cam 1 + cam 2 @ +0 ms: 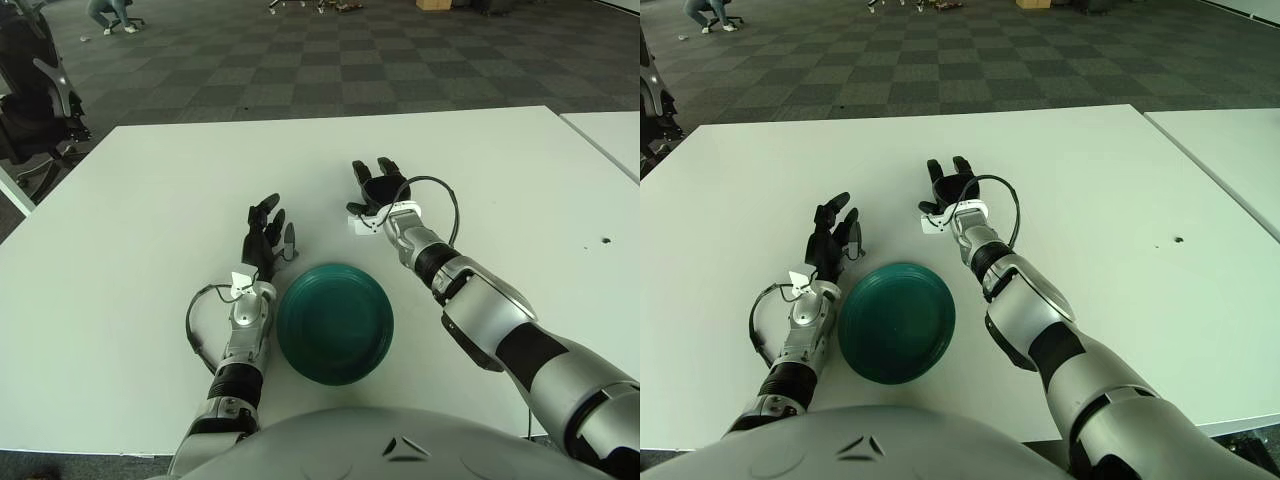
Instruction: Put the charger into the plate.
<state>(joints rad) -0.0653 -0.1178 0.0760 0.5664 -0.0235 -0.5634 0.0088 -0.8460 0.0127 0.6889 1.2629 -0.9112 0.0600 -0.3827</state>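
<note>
Left eye view: white counter (130,250) on a floor of grey checkered carpet tiles; a second white counter (610,135) edge at 3 o'clock, a dark office chair (30,100) at 10 o'clock. Green plate (335,322) sits low centre, upside is bare. Left hand (266,238) lies just at 10 o'clock of the plate, fingers stretched out and loosely spread, holding nothing. Right hand (374,188) is further up the counter, at 12–1 o'clock of the plate and well apart from it, fingers curved upward and apart, palm forward. A small white block, the hand's own wrist mount, shows just below that hand at its 7 o'clock, by the wrist; it is fixed to the hand. The fingers aren't closed round anything. A black cable loops off the right wrist.

Right eye view: same layout shifted. Plate (897,321) low centre-left. Left hand (832,235) at its 10–11 o'clock, fingers extended, empty. Right hand (950,185) at the plate's 12–1 o'clock, fingers spread and curled up, nothing gripped. White wrist mount at 7 o'clock of the hand, fixed to it; nothing in the plate.
</note>
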